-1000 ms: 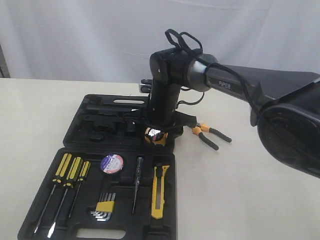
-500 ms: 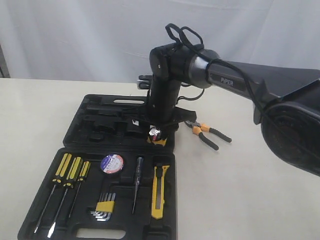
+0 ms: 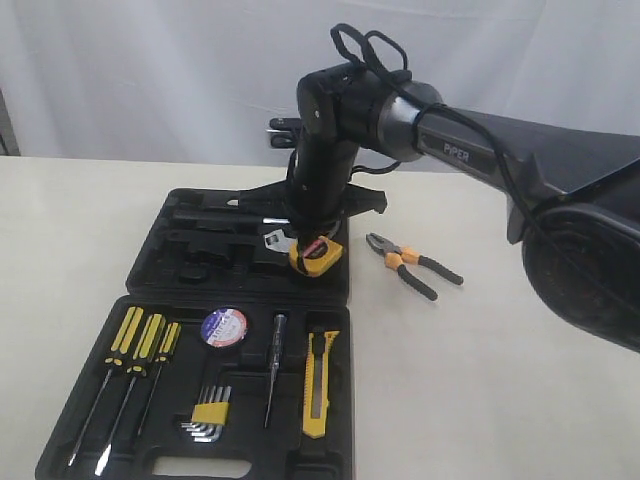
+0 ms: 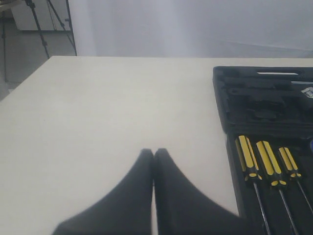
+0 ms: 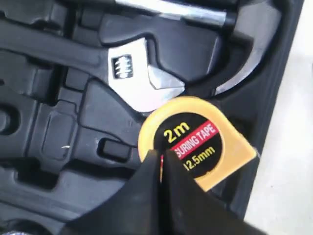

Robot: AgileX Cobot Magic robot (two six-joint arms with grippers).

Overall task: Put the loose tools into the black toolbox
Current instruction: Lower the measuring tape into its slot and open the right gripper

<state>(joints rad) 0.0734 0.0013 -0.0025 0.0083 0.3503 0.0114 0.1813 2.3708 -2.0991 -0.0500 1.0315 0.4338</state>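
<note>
The black toolbox [image 3: 150, 245] lies open on the table. The yellow tape measure [image 3: 316, 256] with its red label [image 5: 195, 139] lies in the far half's right corner, beside a steel wrench [image 5: 132, 73]. My right gripper [image 5: 160, 154] hangs just above it, shut and holding nothing. The black-and-orange pliers [image 3: 411, 266] lie on the table right of the box. In the near half sit the yellow-black utility knife [image 3: 318, 385] and the tape roll [image 3: 224, 327]. My left gripper [image 4: 154, 151] is shut over bare table, left of the toolbox [image 4: 225, 107].
Three yellow-black screwdrivers [image 3: 140, 345] [image 4: 264, 161], clipped hex keys [image 3: 208, 412] and a thin tester pen [image 3: 275, 365] fill the near half. A hammer head [image 5: 244, 29] lies in the far half. My right arm [image 3: 470, 155] spans the table from the right.
My right gripper has shut and lifted off the tape measure, which stays in the box's far half and now shows uncovered. The pliers have not moved.
</note>
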